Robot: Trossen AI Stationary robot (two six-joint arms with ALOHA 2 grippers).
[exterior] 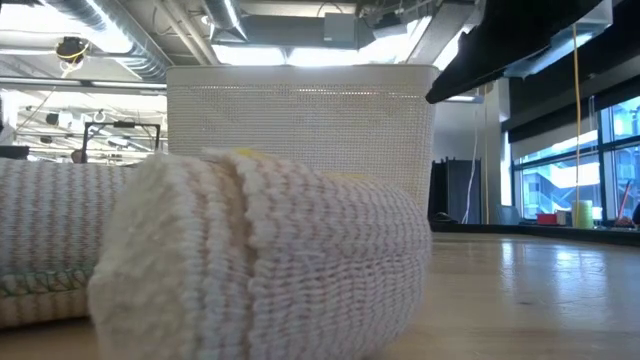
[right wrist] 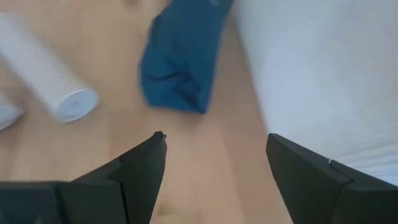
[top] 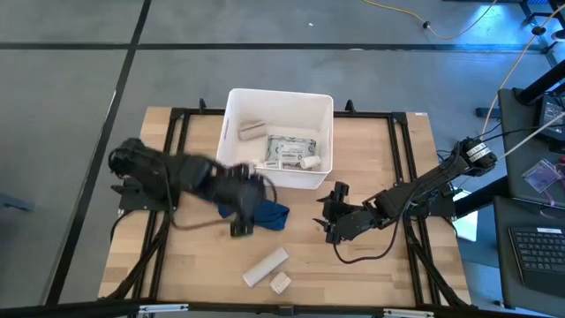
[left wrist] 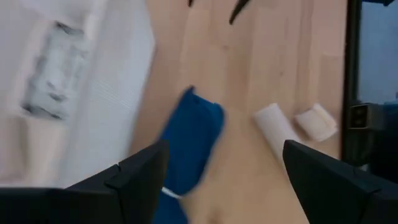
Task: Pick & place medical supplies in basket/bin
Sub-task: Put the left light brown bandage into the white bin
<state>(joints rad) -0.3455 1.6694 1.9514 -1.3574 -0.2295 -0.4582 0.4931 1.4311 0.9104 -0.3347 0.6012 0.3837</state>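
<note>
The white bin (top: 231,132) is sitting at the far middle of the wooden surface (top: 380,265), and it is already holding a beige roll (top: 253,130), a grey dotted packet (top: 290,148) and a small white vial (top: 309,162). My left jaws (top: 240,201) are hanging spread and empty just beside the bin's near wall, over the dark blue cloth (top: 267,215). My right jaws (top: 334,218) are hovering spread and empty too, near the bin's near right corner. A long bandage roll (top: 266,266) and a small bandage block (top: 281,283) are lying well in front of the bin, touching nothing of mine.
</note>
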